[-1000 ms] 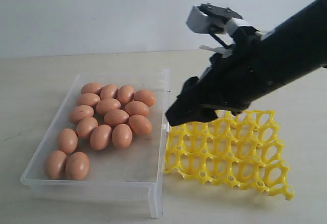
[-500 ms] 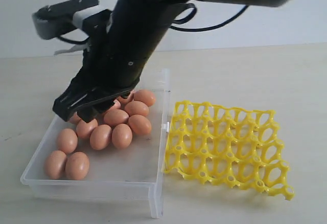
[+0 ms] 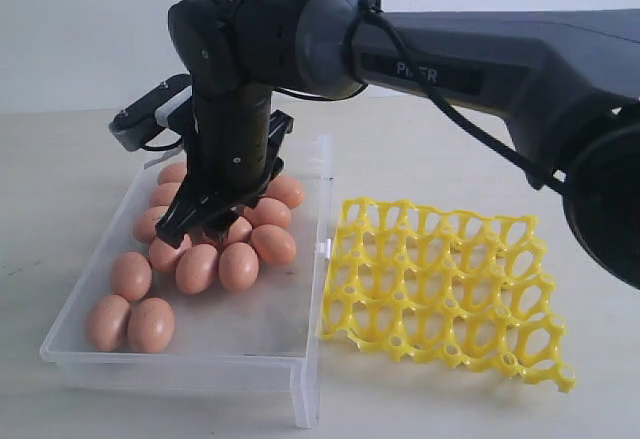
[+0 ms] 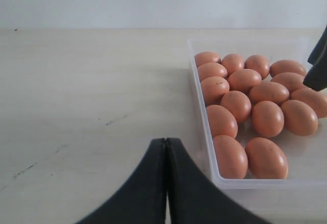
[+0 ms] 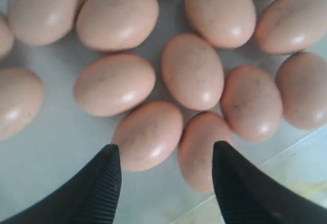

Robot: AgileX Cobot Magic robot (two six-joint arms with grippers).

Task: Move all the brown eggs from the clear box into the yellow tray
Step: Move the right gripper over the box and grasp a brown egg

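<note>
Several brown eggs lie clustered in the clear box on the left of the exterior view. The yellow tray lies beside the box on the right, with every cup empty. My right gripper reaches across and hangs open just above the eggs; in its wrist view the right gripper spans two eggs without touching them. My left gripper is shut and empty over bare table beside the clear box. It is out of sight in the exterior view.
The right arm's dark body stretches over the table behind the tray and hides some eggs at the back of the box. A small latch sits on the box wall facing the tray. Pale table surrounds both.
The right arm has swung left from above the yellow tray to the clear box and come down over the eggs. The eggs have not moved.
</note>
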